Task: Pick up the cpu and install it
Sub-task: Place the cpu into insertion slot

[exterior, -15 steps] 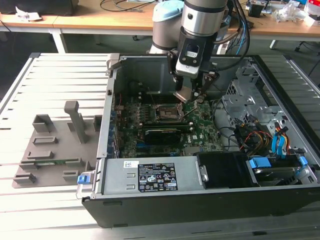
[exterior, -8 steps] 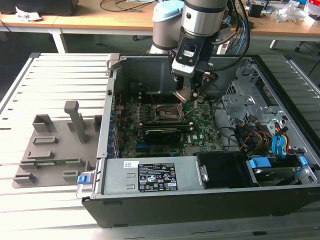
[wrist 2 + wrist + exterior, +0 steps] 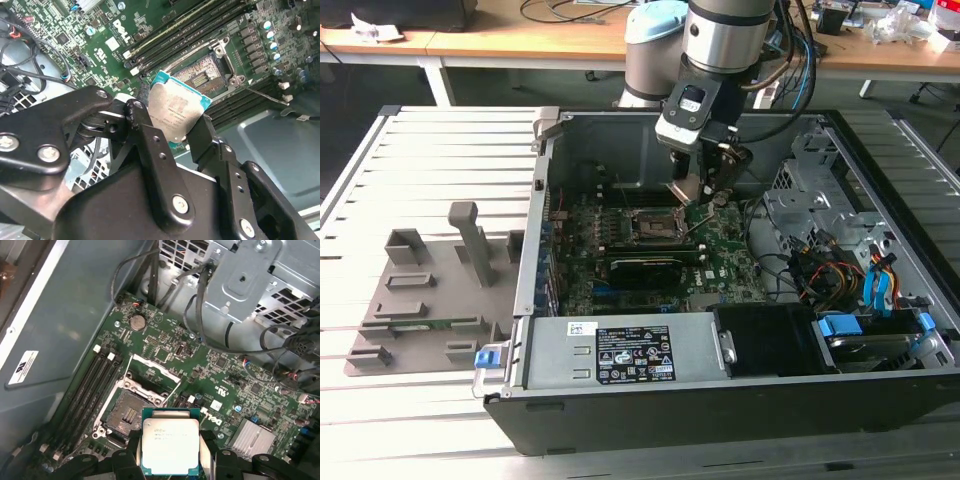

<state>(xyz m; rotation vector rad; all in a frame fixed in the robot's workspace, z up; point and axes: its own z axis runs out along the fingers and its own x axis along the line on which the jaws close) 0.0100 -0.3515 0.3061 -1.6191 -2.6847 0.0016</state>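
The cpu [image 3: 170,445] is a small square chip with a silvery metal top and a teal-green rim, and it is held between my gripper's black fingers [image 3: 150,135]. In the second wrist view the cpu [image 3: 176,111] hangs tilted above the motherboard. My gripper [image 3: 692,190] hovers inside the open computer case, a little above and to the exterior view's right of the dark square socket [image 3: 654,226]. The socket [image 3: 127,415] lies open with its metal frame lifted, just beyond the chip's edge; it shows as well as the socket [image 3: 202,77] behind the chip.
The green motherboard [image 3: 720,255] lies in the black case [image 3: 740,400]. Cables [image 3: 790,265] and a metal drive cage [image 3: 820,200] crowd the exterior view's right. A power supply [image 3: 620,352] sits at the front. A grey fixture tray [image 3: 420,300] stands outside, on the left.
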